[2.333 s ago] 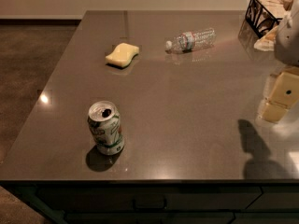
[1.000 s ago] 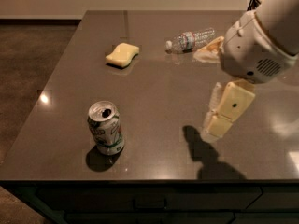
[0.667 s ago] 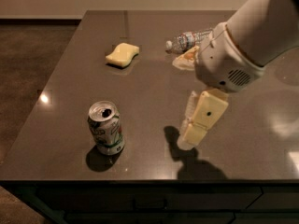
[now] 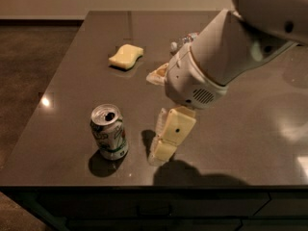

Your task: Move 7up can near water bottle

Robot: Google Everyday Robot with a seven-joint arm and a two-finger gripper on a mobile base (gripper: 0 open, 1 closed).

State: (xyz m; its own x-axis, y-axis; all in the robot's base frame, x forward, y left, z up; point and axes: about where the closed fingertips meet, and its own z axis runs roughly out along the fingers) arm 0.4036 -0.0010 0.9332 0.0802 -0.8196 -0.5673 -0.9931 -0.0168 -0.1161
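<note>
The 7up can [image 4: 109, 132] stands upright near the table's front left, white and green with an open silver top. My gripper [image 4: 166, 141] hangs low over the table just right of the can, a small gap apart from it. The water bottle [image 4: 184, 40] lies at the back of the table; only its white cap end shows, the rest is hidden behind my arm [image 4: 226, 57].
A yellow sponge [image 4: 126, 56] lies at the back left of the dark grey table [image 4: 72, 76]. The table's front edge runs just below the can and the gripper. A bare floor lies to the left.
My arm has swung from the right side of the table toward the left and front, bringing the gripper down beside the can. The can, bottle and sponge have not moved.
</note>
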